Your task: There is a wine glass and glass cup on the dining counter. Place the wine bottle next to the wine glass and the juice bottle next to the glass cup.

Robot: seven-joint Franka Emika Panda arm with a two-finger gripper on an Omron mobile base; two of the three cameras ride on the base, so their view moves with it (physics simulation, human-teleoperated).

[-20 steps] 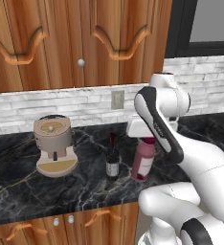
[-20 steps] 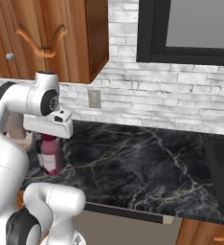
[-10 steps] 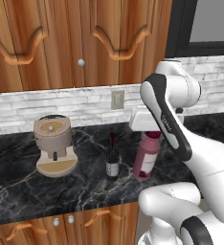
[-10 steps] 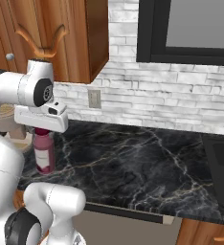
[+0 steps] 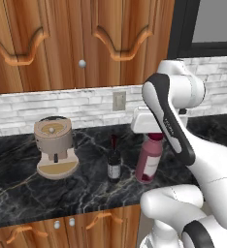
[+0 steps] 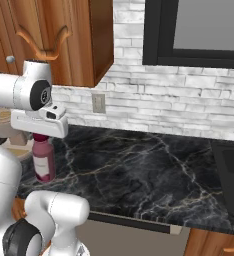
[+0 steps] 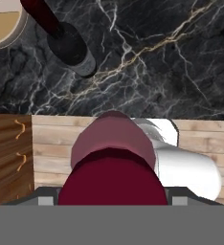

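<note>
Holding the stout pinkish-maroon juice bottle (image 5: 149,162) in our two-finger gripper, lifted off the narrow black marble worktop (image 5: 23,189).
We are crowding its red cap from above. Just beside are standing the slim dark wine bottle (image 5: 114,162) and a tan coffee machine (image 5: 55,152).

The white arm rises from the base, bends at a dark-jointed elbow and folds back so its forearm reaches up and over toward the wall. At the top the rounded wrist turns the hand straight down. The flat white hand block sits level, directly over the juice bottle (image 5: 149,162). The pincer (image 5: 154,137) points downward, its fingers mostly hidden beneath the block. In the hand view the bottle's red cap sits right between the two finger tips at the bottom edge. The jaws hold the bottle from either side.
</note>
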